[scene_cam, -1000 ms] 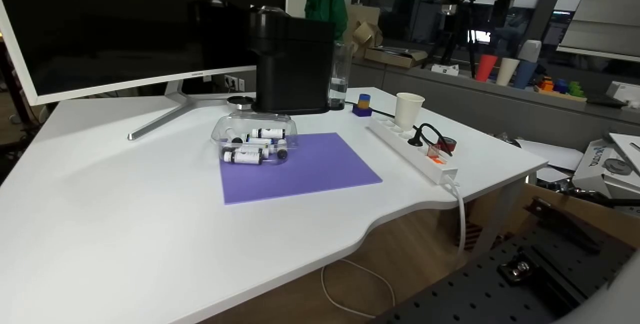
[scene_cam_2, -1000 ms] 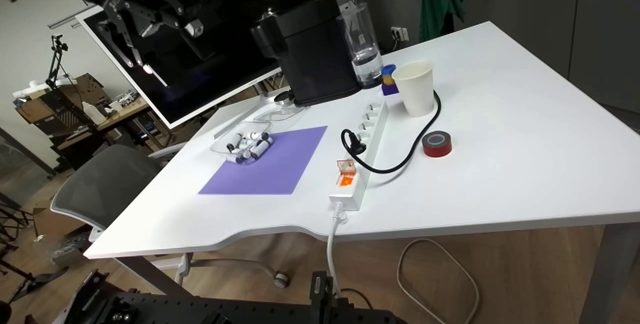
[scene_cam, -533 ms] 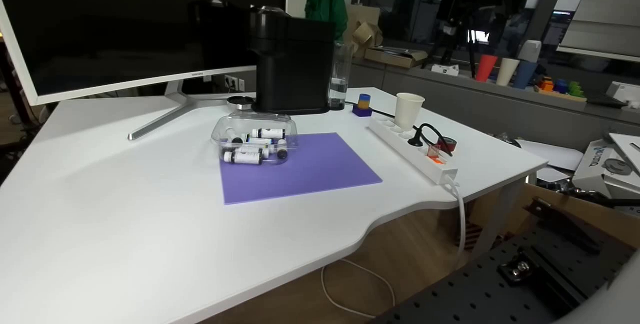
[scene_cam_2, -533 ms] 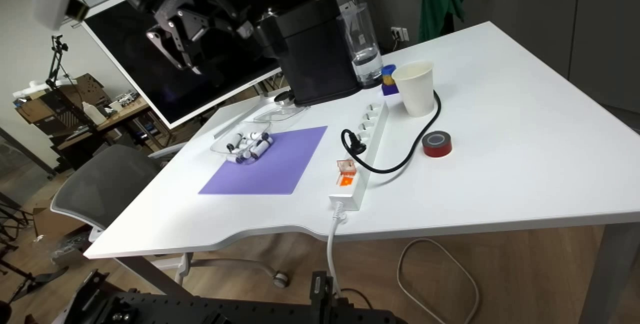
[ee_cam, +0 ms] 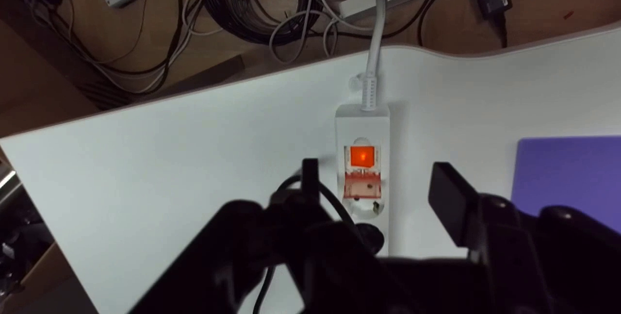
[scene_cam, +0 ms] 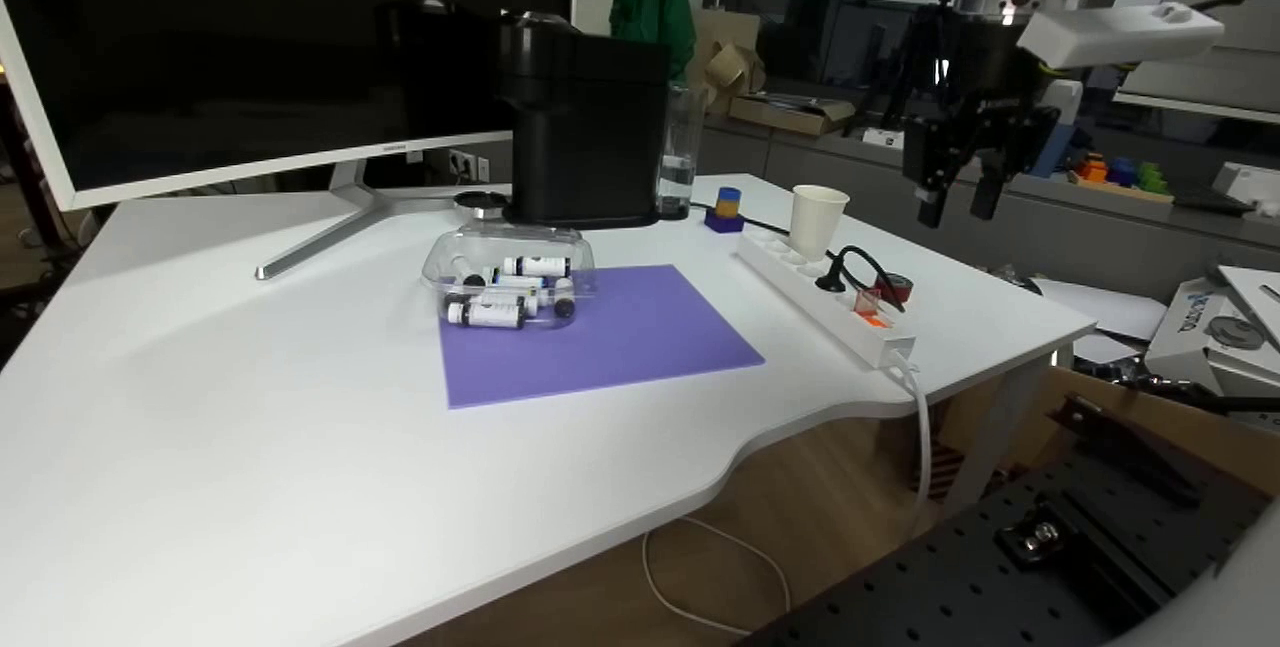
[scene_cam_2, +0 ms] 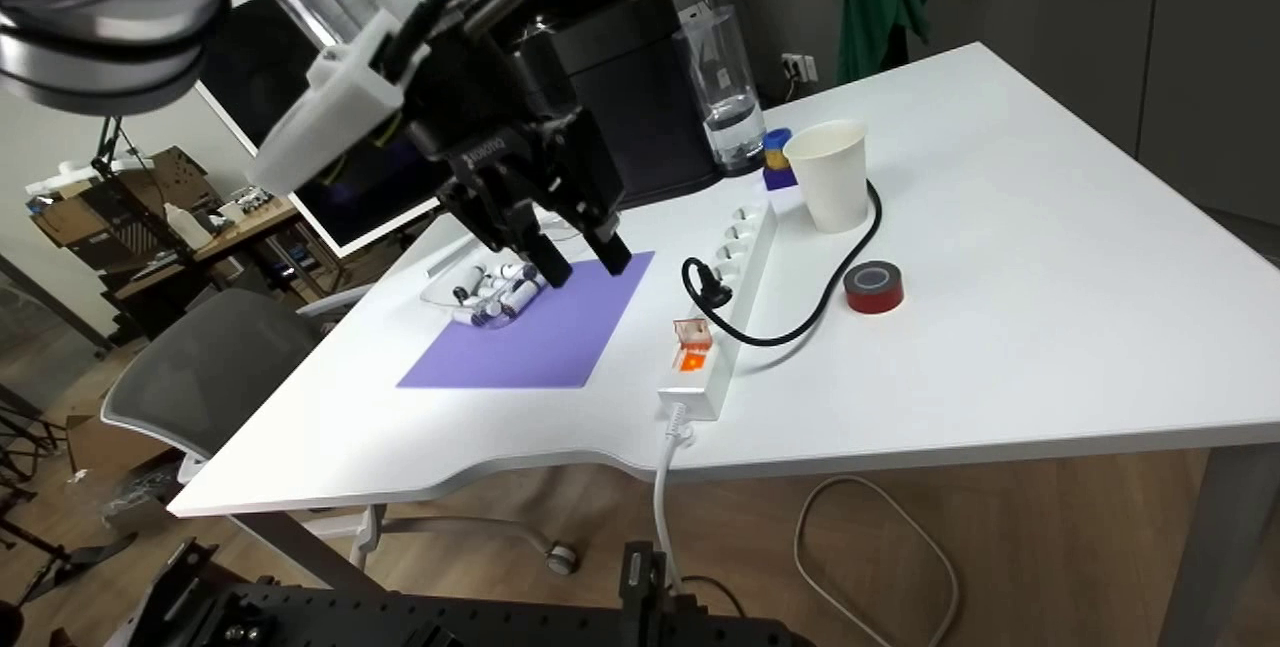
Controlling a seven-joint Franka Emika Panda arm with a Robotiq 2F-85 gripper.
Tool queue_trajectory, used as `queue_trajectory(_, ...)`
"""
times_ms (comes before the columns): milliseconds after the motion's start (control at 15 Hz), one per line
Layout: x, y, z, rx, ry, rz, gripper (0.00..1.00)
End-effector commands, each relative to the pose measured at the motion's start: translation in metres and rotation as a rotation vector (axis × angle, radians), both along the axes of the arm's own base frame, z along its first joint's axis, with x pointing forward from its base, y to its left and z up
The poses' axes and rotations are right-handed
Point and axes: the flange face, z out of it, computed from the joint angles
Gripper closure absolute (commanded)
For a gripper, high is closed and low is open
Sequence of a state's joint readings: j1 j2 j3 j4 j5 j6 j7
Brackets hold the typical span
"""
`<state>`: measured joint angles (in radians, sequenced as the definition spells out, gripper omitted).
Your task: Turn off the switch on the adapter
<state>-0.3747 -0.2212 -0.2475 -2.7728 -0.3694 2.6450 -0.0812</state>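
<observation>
The adapter, a long white power strip, lies on the white table and shows in both exterior views [scene_cam: 805, 297] [scene_cam_2: 735, 309] and in the wrist view [ee_cam: 364, 127]. Its red-orange switch [ee_cam: 362, 157] sits near the cable end, with a bright glowing spot on it; it also shows in both exterior views [scene_cam: 877, 321] [scene_cam_2: 692, 362]. A clear reddish flap [ee_cam: 362, 186] stands raised beside the switch. My gripper [ee_cam: 376, 185] is open and empty, fingers apart, pointing down. In both exterior views [scene_cam: 958, 207] [scene_cam_2: 583, 261] it hangs above the table, apart from the strip.
A black plug [scene_cam_2: 713, 289] with a black cable sits in the strip. A white cup [scene_cam_2: 835, 177], a red-and-black tape roll [scene_cam_2: 874, 287], a purple mat [scene_cam: 620, 342], a clear box [scene_cam: 510, 242] of small bottles and a black coffee machine [scene_cam: 590, 127] stand around.
My gripper has come down from high above, and in an exterior view it has moved rightward toward the strip. The fingers now point down. The strip, switch and other objects have not moved.
</observation>
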Motion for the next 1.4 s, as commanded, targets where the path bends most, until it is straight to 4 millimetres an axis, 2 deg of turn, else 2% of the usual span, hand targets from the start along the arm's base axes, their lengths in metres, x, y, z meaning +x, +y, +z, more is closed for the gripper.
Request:
queue_trajectory(0, 0.000, -0.020, -0.040, 0.033, 0.054, -0.030, 0.68)
queue_trajectory(200, 0.001, -0.029, -0.064, 0.063, 0.085, -0.038, 0.88)
queue_trajectory(267, 0.004, -0.030, -0.067, 0.069, 0.084, -0.034, 0.95)
queue_trajectory(333, 0.007, -0.032, -0.070, 0.073, 0.077, -0.027, 0.99)
queue_trajectory(600, 0.027, -0.038, -0.064, 0.054, 0.035, 0.006, 1.00)
queue_trajectory(667, 0.015, -0.032, -0.070, 0.063, 0.053, -0.002, 0.99)
queue_trajectory(800, 0.022, -0.034, -0.066, 0.054, 0.043, 0.006, 0.99)
queue_trajectory(933, 0.022, -0.034, -0.063, 0.020, 0.028, 0.013, 1.00)
queue_trajectory(1133, 0.026, -0.041, -0.068, -0.031, 0.035, 0.040, 1.00)
queue_trajectory(1333, 0.032, -0.040, -0.077, -0.060, 0.034, 0.099, 1.00)
